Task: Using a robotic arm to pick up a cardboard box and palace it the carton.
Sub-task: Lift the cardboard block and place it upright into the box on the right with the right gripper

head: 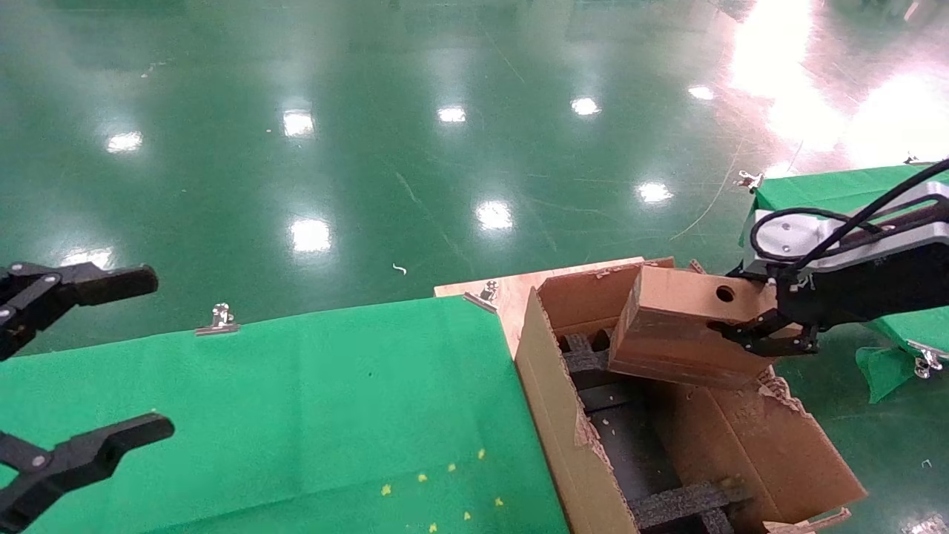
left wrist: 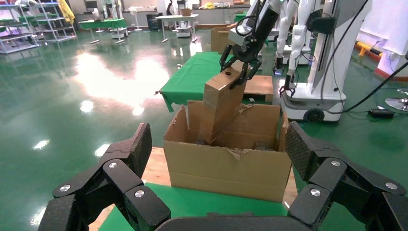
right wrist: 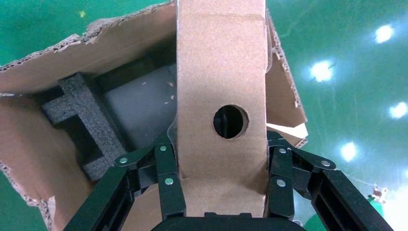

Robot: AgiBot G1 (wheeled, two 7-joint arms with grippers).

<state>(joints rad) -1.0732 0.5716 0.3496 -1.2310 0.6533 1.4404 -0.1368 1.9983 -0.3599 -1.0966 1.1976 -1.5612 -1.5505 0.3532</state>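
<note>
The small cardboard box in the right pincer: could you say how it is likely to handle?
The cardboard box probably stays stiff: its faces look flat in the right pincer. It seems light, gripped at one end. Hanging tilted over the carton, it may tip when released.

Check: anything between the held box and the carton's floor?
Nothing visible blocks it. The right pincer holds the cardboard box tilted over the carton, lower end already inside. Black foam inserts sit beside the drop path, and the grey floor under the box is open.
</note>
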